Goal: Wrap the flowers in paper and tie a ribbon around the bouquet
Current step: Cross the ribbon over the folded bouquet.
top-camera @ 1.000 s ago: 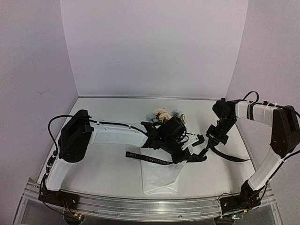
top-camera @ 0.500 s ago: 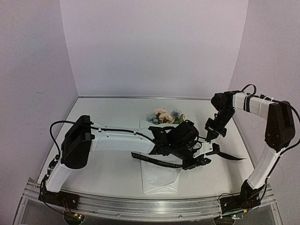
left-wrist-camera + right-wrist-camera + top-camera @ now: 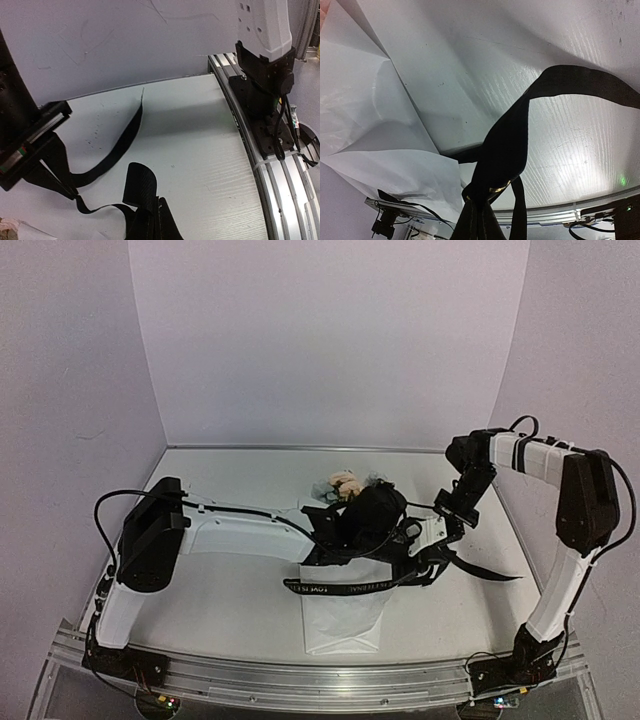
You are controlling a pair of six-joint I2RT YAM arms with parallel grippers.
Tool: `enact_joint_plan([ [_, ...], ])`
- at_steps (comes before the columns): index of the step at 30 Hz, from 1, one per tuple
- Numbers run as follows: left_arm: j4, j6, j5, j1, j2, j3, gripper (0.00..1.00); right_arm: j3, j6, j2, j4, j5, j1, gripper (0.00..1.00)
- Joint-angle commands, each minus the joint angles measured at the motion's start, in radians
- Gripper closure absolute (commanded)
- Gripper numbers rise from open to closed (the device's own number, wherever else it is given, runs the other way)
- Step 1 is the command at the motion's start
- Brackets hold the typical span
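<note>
Black ribbon [image 3: 340, 588] is lying across the white paper [image 3: 340, 625]. Its lettered length is running toward nine o'clock from the left gripper [image 3: 430, 565], and a plain tail is trailing toward three o'clock. Both tools are pinching it with jaws fully closed. In the left wrist view the fabric is bunching into that arm's own fingertips at the bottom edge, and the right wrist view is showing the same for the right gripper [image 3: 450, 523], which is sitting just at one o'clock of the left. The flowers [image 3: 347, 483] are peeking out at twelve o'clock of the left wrist, with the wrap's narrow end pointing to six o'clock.

Judging by this, a knot is being formed. To do it well, the arms should be drawing the two ends apart evenly and low over the table [image 3: 220, 610], so the loop is cinching around the paper's waist rather than sliding toward the narrow end. They should also be pulling gently enough that the thin tissue is not tearing.
</note>
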Motion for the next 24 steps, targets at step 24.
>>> enact_joint_plan([
  [24, -0.056, -0.086, 0.274, 0.052, 0.146, 0.241, 1.00, 0.123, -0.112, 0.012, -0.073, -0.099, -0.002, 1.00],
])
